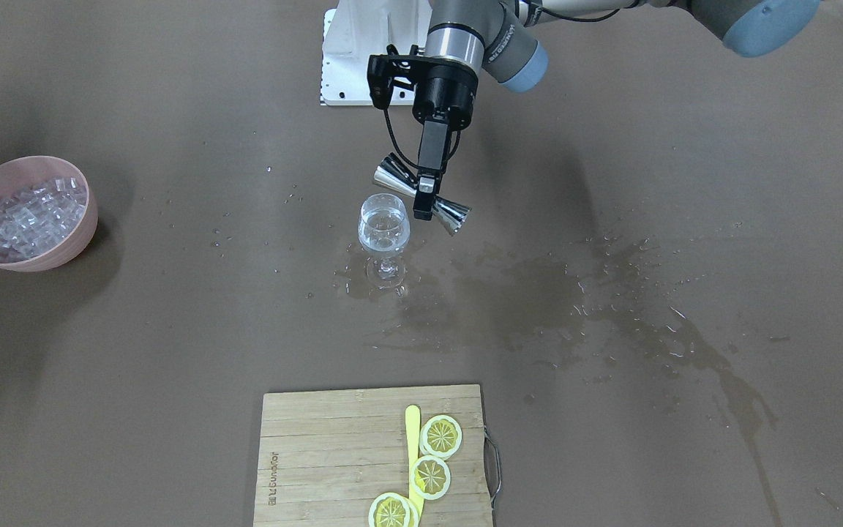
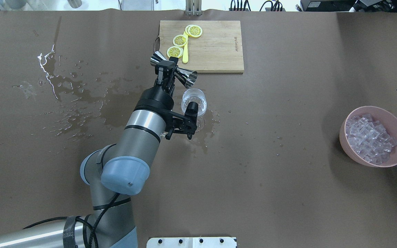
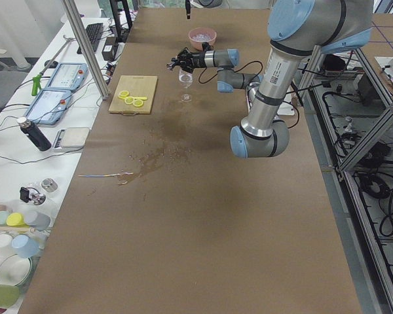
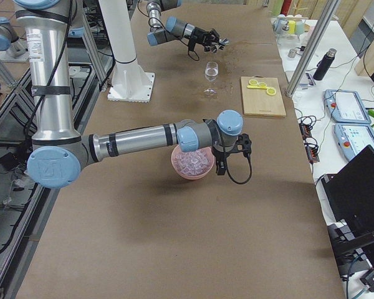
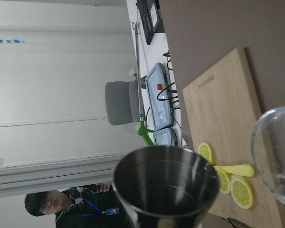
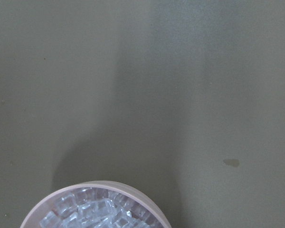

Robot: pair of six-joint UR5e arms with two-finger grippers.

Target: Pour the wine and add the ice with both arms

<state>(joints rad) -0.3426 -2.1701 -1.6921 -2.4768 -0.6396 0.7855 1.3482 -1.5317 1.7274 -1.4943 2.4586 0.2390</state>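
My left gripper (image 1: 425,196) clamps the jigger (image 1: 454,214) sideways, just beside the wine glass (image 1: 384,228) rim; ice (image 1: 37,216) in a pink bowl (image 1: 63,252) well apart.

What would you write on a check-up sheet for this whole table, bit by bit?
Surface: brown table, wet, with a big spill and a puddle at the foot of the glass.
Job's things: glass upright with a little clear liquid; pink bowl full of ice cubes, far from the glass.
Clutter: wooden board with three lemon slices and a yellow stick.
Pincers: left pincer shut on a metal measuring cup, held sideways by the glass's rim; right pincer by the bowl, open or shut cannot be told.
Cables: black cable looping at the left wrist; nothing snagged seen.
Surroundings: side bench with control boxes and a bottle; a person beyond the table.
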